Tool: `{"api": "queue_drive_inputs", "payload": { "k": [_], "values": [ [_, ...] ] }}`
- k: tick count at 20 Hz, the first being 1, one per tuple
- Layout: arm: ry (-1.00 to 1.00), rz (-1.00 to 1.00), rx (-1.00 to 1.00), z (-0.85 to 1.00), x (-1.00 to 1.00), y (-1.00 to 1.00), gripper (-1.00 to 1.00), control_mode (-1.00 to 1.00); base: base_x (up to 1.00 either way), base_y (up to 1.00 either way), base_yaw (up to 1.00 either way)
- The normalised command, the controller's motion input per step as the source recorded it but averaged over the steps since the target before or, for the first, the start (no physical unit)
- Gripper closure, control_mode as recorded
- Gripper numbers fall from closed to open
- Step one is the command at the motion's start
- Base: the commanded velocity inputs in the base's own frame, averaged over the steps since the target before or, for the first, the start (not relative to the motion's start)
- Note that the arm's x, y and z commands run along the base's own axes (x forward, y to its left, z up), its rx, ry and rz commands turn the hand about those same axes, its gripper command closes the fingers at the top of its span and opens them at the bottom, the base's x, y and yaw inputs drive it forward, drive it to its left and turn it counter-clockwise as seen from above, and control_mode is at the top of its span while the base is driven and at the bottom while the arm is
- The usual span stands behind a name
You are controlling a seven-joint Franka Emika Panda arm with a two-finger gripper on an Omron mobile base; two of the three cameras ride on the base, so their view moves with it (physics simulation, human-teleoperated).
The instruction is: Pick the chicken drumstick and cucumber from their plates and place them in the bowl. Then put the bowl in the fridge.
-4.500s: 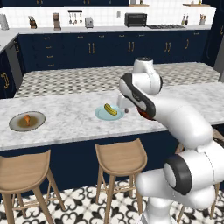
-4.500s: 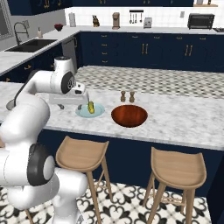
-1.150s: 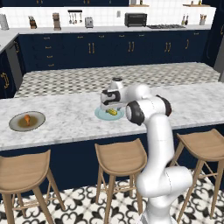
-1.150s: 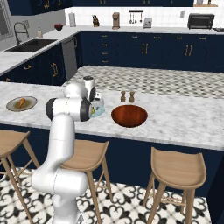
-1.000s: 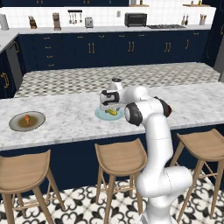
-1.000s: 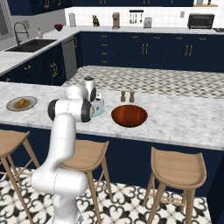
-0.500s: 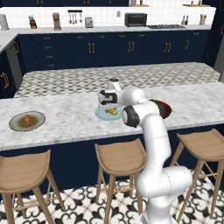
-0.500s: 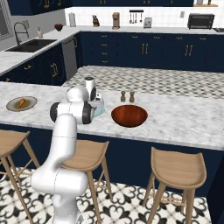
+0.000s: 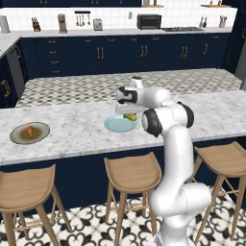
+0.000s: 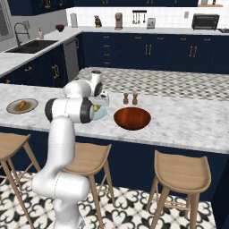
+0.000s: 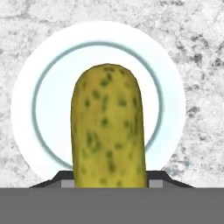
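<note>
Yellow-green cucumber (image 11: 108, 127), dark-speckled, rounded tip, over pale blue plate (image 11: 26, 94)

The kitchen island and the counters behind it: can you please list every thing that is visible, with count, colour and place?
cucumber: one, yellow-green, between the gripper's fingers, above the pale blue plate
pale blue plate: one, island middle
chicken drumstick: one, orange-brown, on the olive-brown plate
olive-brown plate: one, grey rim, island's left end
bowl: one, dark red-brown, right of the blue plate
shakers: two, brown, behind the bowl
stools: several, wooden, before the island
gripper: one, closed on the cucumber
</note>
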Motion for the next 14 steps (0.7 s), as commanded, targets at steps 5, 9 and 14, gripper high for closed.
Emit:
{"api": "queue_drive_inputs", "payload": {
  "k": [5, 9, 14],
  "values": [
    [-0.21, -0.06, 0.11, 0.57, -1.00, -0.50, 1.00, -1.00, 0.00, 0.00, 0.00],
    [-0.07, -0.14, 0.10, 0.68, -1.00, -0.43, 1.00, -1.00, 0.00, 0.00, 0.00],
    [0.02, -0.18, 0.03, 0.40, -0.89, -0.63, 1.00, -1.00, 0.00, 0.00, 0.00]
  ]
}}
